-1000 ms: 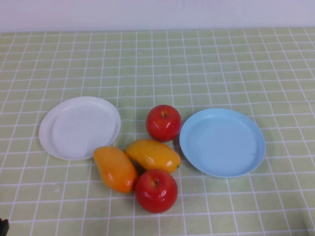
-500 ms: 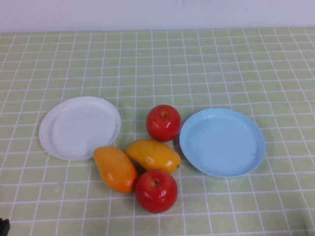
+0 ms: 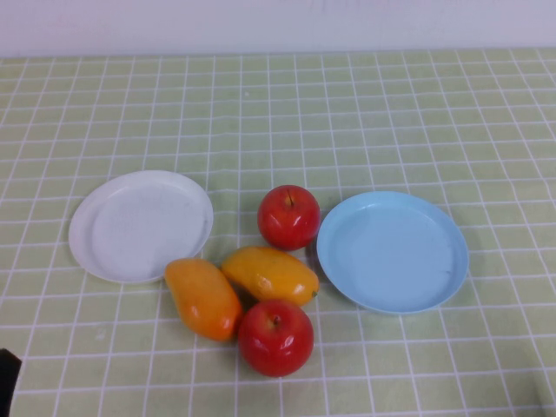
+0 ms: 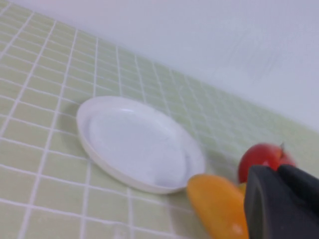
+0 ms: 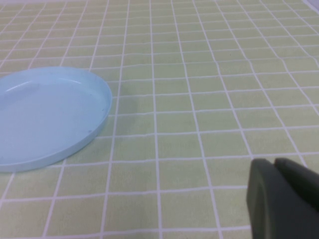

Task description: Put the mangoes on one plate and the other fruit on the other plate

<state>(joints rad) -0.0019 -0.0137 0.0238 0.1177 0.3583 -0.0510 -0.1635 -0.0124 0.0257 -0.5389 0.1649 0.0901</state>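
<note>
Two orange mangoes lie side by side at the table's middle front. One red apple sits behind them and another apple in front, touching both mangoes. The white plate lies bare to the left, the light blue plate bare to the right. My left gripper is shut and holds nothing, low at the near left, facing the white plate, a mango and an apple. My right gripper is shut and holds nothing, near the front right, beside the blue plate.
A green checked cloth covers the whole table up to a white wall at the back. A dark part of the left arm shows at the bottom left corner of the high view.
The dark part of the left arm has come a little further up into the bottom left corner of the high view. The fruit and plates have not moved.
</note>
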